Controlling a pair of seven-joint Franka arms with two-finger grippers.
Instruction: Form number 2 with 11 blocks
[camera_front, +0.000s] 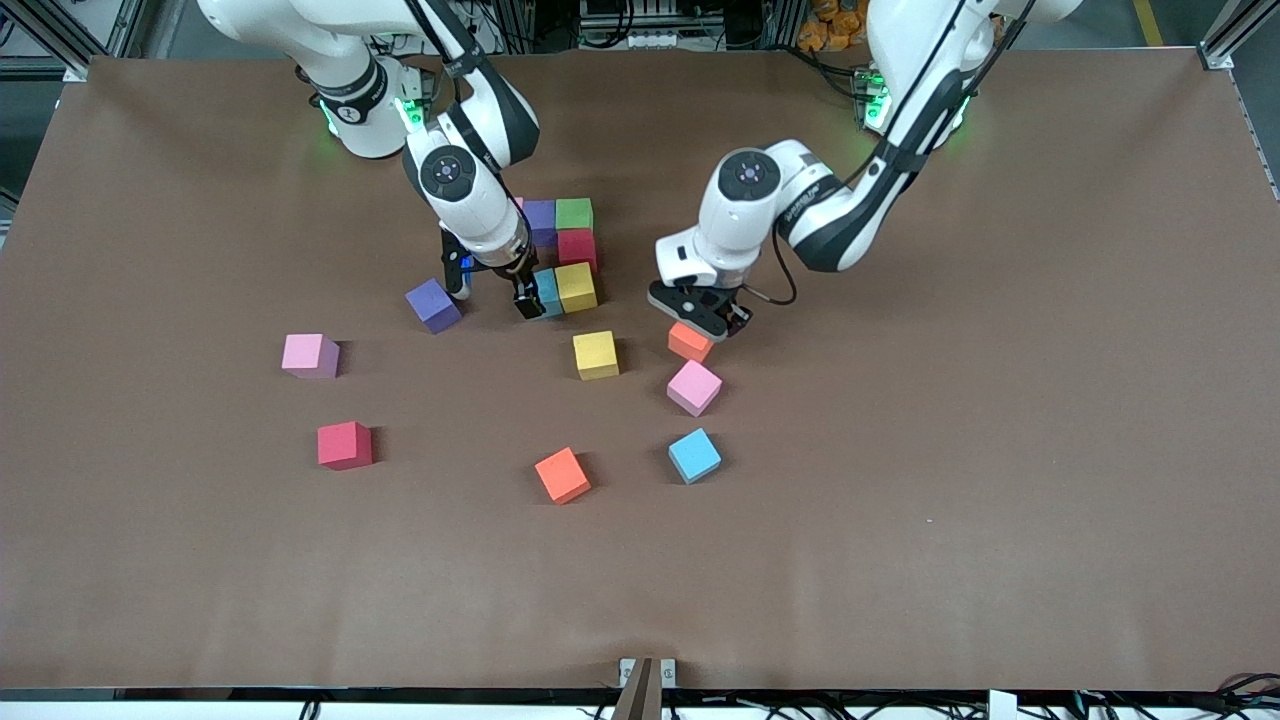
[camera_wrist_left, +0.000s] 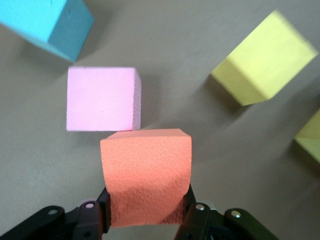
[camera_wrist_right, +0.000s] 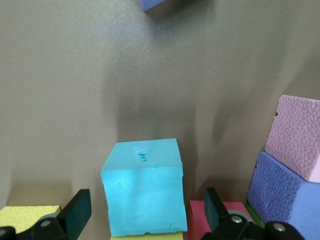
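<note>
Blocks looked light, soft foam, matte and grippy; best pinched on opposite flat faces. Orange block (camera_wrist_left: 145, 176) sat clamped in left gripper (camera_front: 707, 318), touching pink block (camera_front: 694, 387). Partial number 2 (camera_front: 566, 255) lay mid-table w/ light blue block (camera_wrist_right: 142, 186) at its near edge, between right gripper (camera_front: 493, 290) fingers, spread wide, not gripping. Right arm hid part of the figure.

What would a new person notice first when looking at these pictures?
Probably the left gripper, shut on an orange block that sits beside a pink block near the table's middle. Next, the right gripper stands open around a light blue block at the edge of a tight cluster of blocks, the started figure. Loose blocks lie scattered nearer to the front camera.
</note>
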